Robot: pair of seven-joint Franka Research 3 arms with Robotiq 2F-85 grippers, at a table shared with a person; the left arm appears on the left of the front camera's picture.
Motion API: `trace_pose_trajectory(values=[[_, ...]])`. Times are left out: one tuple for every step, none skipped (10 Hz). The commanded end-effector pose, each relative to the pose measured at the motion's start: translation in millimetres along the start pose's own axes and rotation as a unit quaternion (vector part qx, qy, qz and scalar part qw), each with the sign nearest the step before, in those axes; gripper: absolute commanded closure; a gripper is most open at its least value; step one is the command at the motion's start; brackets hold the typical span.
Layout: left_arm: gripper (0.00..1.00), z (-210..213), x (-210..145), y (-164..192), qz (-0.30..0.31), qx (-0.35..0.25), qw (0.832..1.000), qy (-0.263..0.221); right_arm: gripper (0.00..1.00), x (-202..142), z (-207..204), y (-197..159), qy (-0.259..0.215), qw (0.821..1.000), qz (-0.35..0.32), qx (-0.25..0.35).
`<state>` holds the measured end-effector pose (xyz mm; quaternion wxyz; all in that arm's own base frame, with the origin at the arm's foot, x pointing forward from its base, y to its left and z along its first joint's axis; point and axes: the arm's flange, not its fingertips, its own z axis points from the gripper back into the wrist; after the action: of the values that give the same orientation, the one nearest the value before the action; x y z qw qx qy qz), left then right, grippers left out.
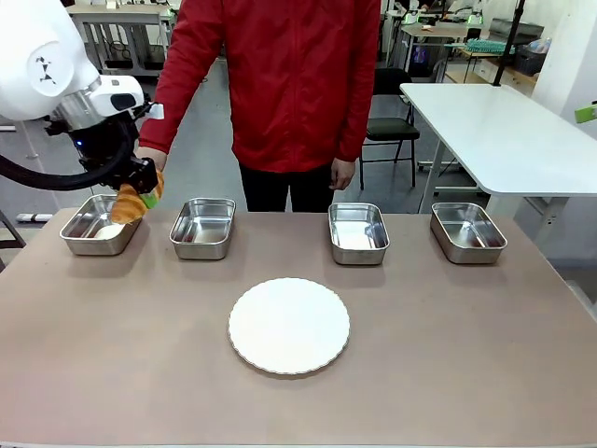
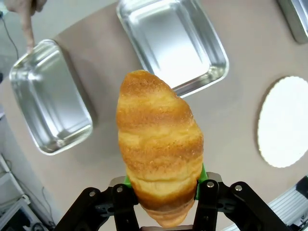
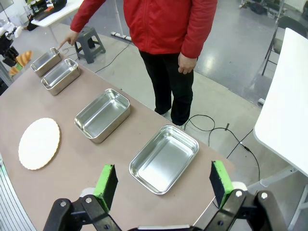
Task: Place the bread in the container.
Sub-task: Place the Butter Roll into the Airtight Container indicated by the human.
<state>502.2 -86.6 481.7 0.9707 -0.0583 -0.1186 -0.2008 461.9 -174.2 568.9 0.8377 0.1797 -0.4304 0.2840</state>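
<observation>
My left gripper (image 1: 142, 189) is shut on the golden-brown croissant (image 1: 129, 203) and holds it just above the far-left steel pan (image 1: 79, 233). In the left wrist view the croissant (image 2: 159, 144) stands up from between the green pads of the left gripper (image 2: 163, 199). That pan (image 2: 50, 98) lies below to the left, and a person's finger (image 2: 28, 29) points at its rim. My right gripper (image 3: 163, 184) hangs open and empty, high up, off to the right of the far-right pan (image 3: 164, 158).
Three more steel pans (image 1: 203, 227) (image 1: 358, 232) (image 1: 467, 231) stand in a row along the far side. A round white plate (image 1: 289, 325) lies mid-table. The person in a red jacket (image 1: 289, 84) stands behind the table, one arm stretched toward the left pan.
</observation>
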Motion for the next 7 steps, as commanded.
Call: trace_pose_trajectory(values=[[0.52, -0.4, 17.2, 51.1, -0.017, 0.014, 1.0, -0.001, 0.0, 1.1, 0.7, 0.6, -0.004, 1.0, 0.001, 0.002], [0.52, -7.9, 20.0, 74.5, -0.027, 0.01, 0.999, 0.021, 0.0, 1.1, 0.7, 0.6, -0.004, 1.0, 0.001, 0.002], [0.52, -17.1, 21.0, 92.2, -0.02, 0.023, 0.999, 0.023, 0.0, 1.1, 0.7, 0.6, -0.004, 1.0, 0.001, 0.002], [0.52, -30.3, 23.9, 110.5, -0.021, 0.042, 0.999, 0.011, 0.0, 1.1, 0.7, 0.6, -0.004, 1.0, 0.001, 0.002], [0.52, -43.9, 25.1, 123.3, -0.031, 0.043, 0.999, 0.012, 0.0, 1.1, 0.7, 0.6, -0.004, 1.0, 0.001, 0.002], [0.52, -55.7, 24.4, 133.6, -0.03, 0.042, 0.999, 0.011, 0.0, 1.1, 0.7, 0.6, -0.004, 1.0, 0.001, 0.002], [0.52, -64.5, 23.7, 141.0, -0.036, 0.046, 0.998, 0.012, 0.0, 1.1, 0.7, 0.6, -0.004, 1.0, 0.001, 0.002]])
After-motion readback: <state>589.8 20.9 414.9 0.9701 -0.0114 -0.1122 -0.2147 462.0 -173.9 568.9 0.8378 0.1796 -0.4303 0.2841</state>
